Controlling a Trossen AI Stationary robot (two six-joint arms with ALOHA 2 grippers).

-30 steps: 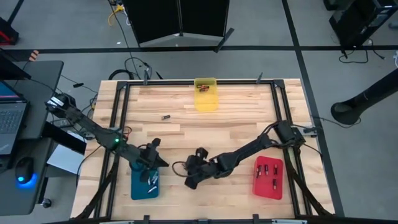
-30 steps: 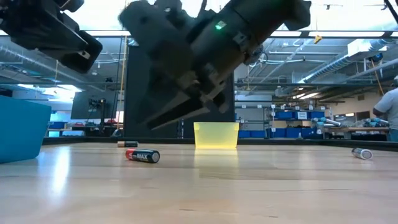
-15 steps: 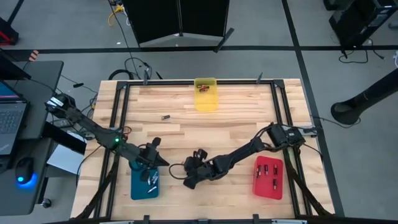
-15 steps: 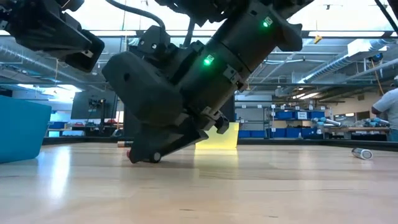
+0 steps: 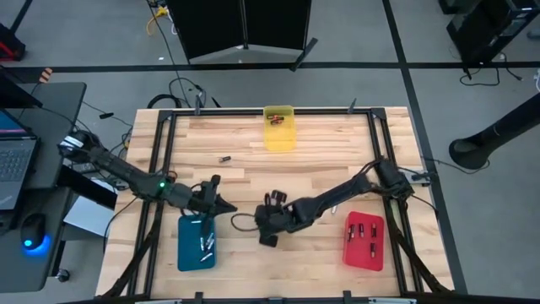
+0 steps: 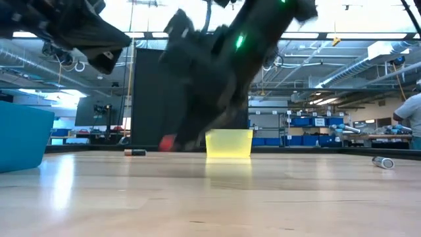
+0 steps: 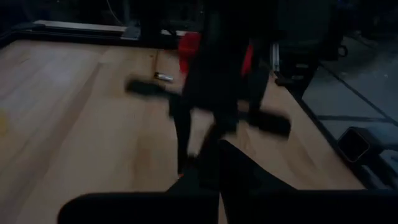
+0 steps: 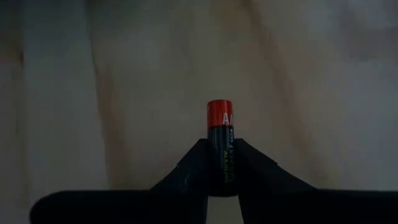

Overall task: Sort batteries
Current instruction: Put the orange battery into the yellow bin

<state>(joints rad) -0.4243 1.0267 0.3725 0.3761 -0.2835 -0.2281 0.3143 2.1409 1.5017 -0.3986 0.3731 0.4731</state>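
**Right pincer lifted a red-capped cell off the bench**

The right pincer [image 8: 221, 171] was pinching a black battery with a red cap [image 8: 219, 146] between its two fingers, the red end poking out past the tips. The grip sat on the black lower half of the cell. In the low view the same red tip [image 6: 167, 142] showed clear of the wood, so the cell was off the bench [image 5: 321, 160]. From above, this pincer [image 5: 268, 239] hung over the near-middle of the bench, between the blue tray [image 5: 196, 247] at the near left and the red tray [image 5: 364, 241] at the near right.

The left pincer [image 5: 221, 205], pressed together and empty, hovered just beyond the blue tray's far edge, close to the right arm.

To do this step well, I judged the cell should travel upright in the fingers, without twisting, to whichever tray takes its kind; the red tray already held dark cells. With the left arm so near, swinging towards the near-right corner would be the safer path. Release low over the tray, so the cell does not bounce out.

Writing on the held cell was partly readable: white letters, seemingly "AA", on the red cap, and yellow lettering down the black body that looked like "ALKALINE". No brand could be made out.

Farther off, a yellow tray [image 5: 279, 127] stood at the middle of the far edge, and one loose battery [image 5: 224, 158] lay left of it.
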